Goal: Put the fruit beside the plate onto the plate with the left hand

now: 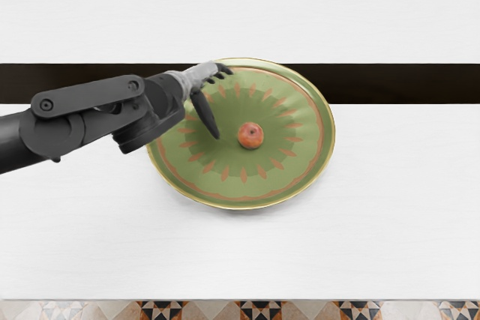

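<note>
The fruit (250, 136) lies at the very middle of the plate (298, 171), small, round and red-orange with a paler patch, apple-like, though I cannot name the kind for certain. It rests apart from the hand and well inside the gold rim, so judged from how things lie, the placing looks done and nothing remains beside the plate to fetch.

If it had to be taken up again, I would expect a light, firm, smooth-skinned ball, likely to roll on the glazed dish and to slip from a pinch at the top. The safer hold would be around its widest part, fingers on opposite sides.

Beyond the fruit, the left hand (199, 88) hangs over the plate's upper-left rim, its arm coming in from the left edge. The fingers are loose and spread — one long dark digit points down toward the dish, the others reach over the far rim — and they hold nothing.

At the near edge runs a strip of patterned floor (262, 311). Then comes the white bench (360, 245), flat and matt, carrying the plate. Behind the plate a dark gap (397, 84) crosses the view, and past it lies a further white surface (300, 16).
</note>
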You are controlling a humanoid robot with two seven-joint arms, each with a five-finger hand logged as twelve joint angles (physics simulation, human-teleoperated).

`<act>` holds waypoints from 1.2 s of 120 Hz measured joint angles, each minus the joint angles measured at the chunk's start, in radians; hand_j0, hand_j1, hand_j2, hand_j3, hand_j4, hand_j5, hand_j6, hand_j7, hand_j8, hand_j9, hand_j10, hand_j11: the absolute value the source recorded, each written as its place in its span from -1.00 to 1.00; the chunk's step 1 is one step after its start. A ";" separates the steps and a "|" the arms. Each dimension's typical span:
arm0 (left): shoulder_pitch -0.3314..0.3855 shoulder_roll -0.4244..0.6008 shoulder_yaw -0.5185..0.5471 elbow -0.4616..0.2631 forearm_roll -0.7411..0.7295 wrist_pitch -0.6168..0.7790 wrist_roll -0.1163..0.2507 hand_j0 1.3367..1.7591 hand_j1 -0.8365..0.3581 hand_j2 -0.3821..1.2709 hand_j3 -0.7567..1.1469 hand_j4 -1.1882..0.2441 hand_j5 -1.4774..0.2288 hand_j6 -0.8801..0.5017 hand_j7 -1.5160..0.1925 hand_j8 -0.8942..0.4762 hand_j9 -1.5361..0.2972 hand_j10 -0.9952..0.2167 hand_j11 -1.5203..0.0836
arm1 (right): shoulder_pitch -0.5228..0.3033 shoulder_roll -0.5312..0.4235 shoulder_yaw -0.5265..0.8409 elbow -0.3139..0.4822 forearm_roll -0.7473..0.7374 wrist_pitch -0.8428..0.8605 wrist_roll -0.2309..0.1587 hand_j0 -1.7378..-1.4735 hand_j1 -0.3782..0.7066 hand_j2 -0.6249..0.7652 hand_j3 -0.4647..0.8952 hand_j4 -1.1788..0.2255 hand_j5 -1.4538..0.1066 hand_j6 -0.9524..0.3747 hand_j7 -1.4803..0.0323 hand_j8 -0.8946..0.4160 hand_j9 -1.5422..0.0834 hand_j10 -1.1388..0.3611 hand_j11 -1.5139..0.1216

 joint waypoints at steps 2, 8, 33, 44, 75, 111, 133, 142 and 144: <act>0.007 0.007 -0.014 0.000 -0.001 0.000 0.000 0.52 0.70 -0.48 -0.20 0.45 0.48 0.07 0.53 0.09 0.45 0.38 0.64 | 0.000 0.000 0.000 0.000 0.000 0.000 0.000 -0.40 -0.95 -0.10 -0.32 0.68 0.86 0.43 0.96 0.36 0.90 0.52 0.85; 0.025 0.019 -0.057 -0.001 -0.007 -0.001 0.000 0.52 0.76 -0.49 -0.20 0.49 0.53 0.11 0.58 0.13 0.49 0.43 0.68 | 0.000 0.000 0.000 0.000 0.000 0.000 0.000 -0.40 -0.95 -0.10 -0.32 0.68 0.86 0.43 0.96 0.36 0.90 0.52 0.85; 0.087 0.109 -0.208 -0.001 -0.164 -0.008 0.000 0.52 0.88 -0.52 -0.20 0.58 0.64 0.19 0.68 0.22 0.59 0.54 0.80 | 0.000 0.000 0.000 0.000 0.000 0.000 0.000 -0.40 -0.95 -0.10 -0.32 0.68 0.86 0.43 0.96 0.36 0.90 0.52 0.85; 0.121 0.165 -0.245 0.000 -0.240 -0.012 0.000 0.52 0.90 -0.52 -0.20 0.60 0.66 0.21 0.70 0.24 0.61 0.57 0.82 | 0.000 0.000 0.000 0.000 0.000 0.000 0.000 -0.40 -0.95 -0.10 -0.32 0.68 0.86 0.43 0.96 0.36 0.90 0.52 0.85; 0.237 0.274 -0.412 0.003 -0.359 -0.081 0.000 0.52 0.94 -0.53 -0.20 0.62 0.69 0.24 0.74 0.27 0.64 0.60 0.85 | 0.000 0.000 0.000 0.000 0.000 0.000 0.000 -0.40 -0.95 -0.10 -0.32 0.68 0.86 0.43 0.96 0.36 0.90 0.52 0.85; 0.314 0.384 -0.509 0.031 -0.442 -0.124 0.000 0.52 0.95 -0.53 -0.20 0.63 0.70 0.24 0.74 0.28 0.65 0.61 0.86 | 0.000 0.000 0.000 0.000 0.000 0.000 0.000 -0.40 -0.95 -0.10 -0.32 0.68 0.86 0.43 0.96 0.36 0.90 0.52 0.85; 0.402 0.419 -0.576 0.040 -0.450 -0.127 0.000 0.52 0.95 -0.53 -0.20 0.63 0.70 0.25 0.75 0.28 0.65 0.61 0.87 | 0.000 0.000 0.000 0.000 0.000 0.000 0.000 -0.40 -0.95 -0.10 -0.32 0.68 0.86 0.43 0.96 0.36 0.90 0.52 0.85; 0.453 0.417 -0.638 0.041 -0.451 -0.127 0.000 0.52 0.95 -0.53 -0.20 0.63 0.70 0.25 0.75 0.28 0.65 0.61 0.87 | 0.000 0.000 0.000 0.000 0.000 0.000 0.000 -0.40 -0.95 -0.10 -0.32 0.68 0.86 0.43 0.96 0.36 0.90 0.52 0.85; 0.454 0.416 -0.648 0.041 -0.451 -0.127 0.000 0.52 0.95 -0.53 -0.20 0.63 0.70 0.25 0.75 0.28 0.65 0.61 0.87 | 0.000 0.000 0.000 0.000 0.000 0.000 0.000 -0.40 -0.95 -0.10 -0.32 0.68 0.86 0.43 0.96 0.36 0.90 0.52 0.85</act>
